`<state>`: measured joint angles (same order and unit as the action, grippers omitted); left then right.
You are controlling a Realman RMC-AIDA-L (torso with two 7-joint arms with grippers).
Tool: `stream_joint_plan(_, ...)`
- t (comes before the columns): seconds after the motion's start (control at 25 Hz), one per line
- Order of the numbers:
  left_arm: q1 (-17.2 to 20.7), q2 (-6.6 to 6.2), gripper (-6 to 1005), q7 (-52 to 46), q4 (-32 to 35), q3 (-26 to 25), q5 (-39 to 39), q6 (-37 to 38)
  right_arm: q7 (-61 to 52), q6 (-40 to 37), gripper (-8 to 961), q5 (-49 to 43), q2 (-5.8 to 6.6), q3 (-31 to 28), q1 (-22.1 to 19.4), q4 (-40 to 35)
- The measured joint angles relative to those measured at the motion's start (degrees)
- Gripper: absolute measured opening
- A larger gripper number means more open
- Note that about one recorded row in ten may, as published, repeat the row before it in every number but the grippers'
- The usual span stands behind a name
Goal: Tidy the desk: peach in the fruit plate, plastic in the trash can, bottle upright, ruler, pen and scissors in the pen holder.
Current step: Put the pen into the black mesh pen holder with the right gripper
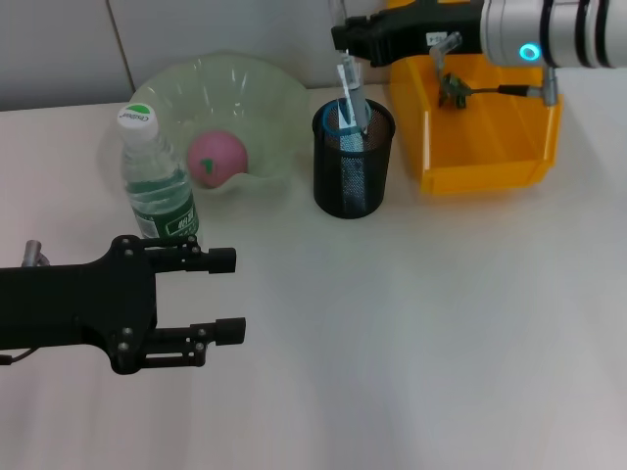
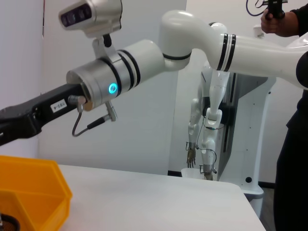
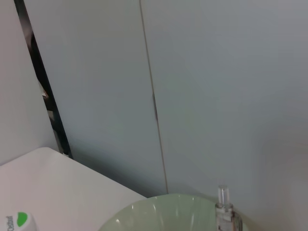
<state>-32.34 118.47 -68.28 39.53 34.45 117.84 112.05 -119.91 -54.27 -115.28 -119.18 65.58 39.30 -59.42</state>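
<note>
Right end effector (image 1: 345, 61), which I hold above the black mesh pen holder (image 1: 352, 166), is clamped on the clear pen (image 1: 351, 96), whose lower end is inside. Left end effector (image 1: 225, 296) hovers open over the worktop (image 1: 441, 323) near the upright bottle (image 1: 155, 178). Peach (image 1: 217, 158) lies in the fruit plate (image 1: 274, 108).

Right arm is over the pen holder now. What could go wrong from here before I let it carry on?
The right gripper hangs above the black mesh pen holder with a clear pen between them; a snag on pulling away could tip the light holder toward the yellow bin. The left gripper, jaws open, sits close to the upright bottle; a careless sweep could knock it over, perhaps into the fruit plate holding the peach.
</note>
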Motion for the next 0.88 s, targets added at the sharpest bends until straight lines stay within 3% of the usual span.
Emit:
stream_joint_plan(0.48, 0.00, 0.00, 765, 0.71, 0.01, 0.00, 0.01, 0.09, 5.65, 4.87, 267, 3.98, -0.14, 1.55, 1.57, 8.00)
stream_joint_plan(0.88, -0.01, 0.00, 766, 0.77, -0.07, 0.00, -0.09, 0.18, 7.12, 4.91, 285, 4.42, -0.25, 2.09, 0.79, 8.58)
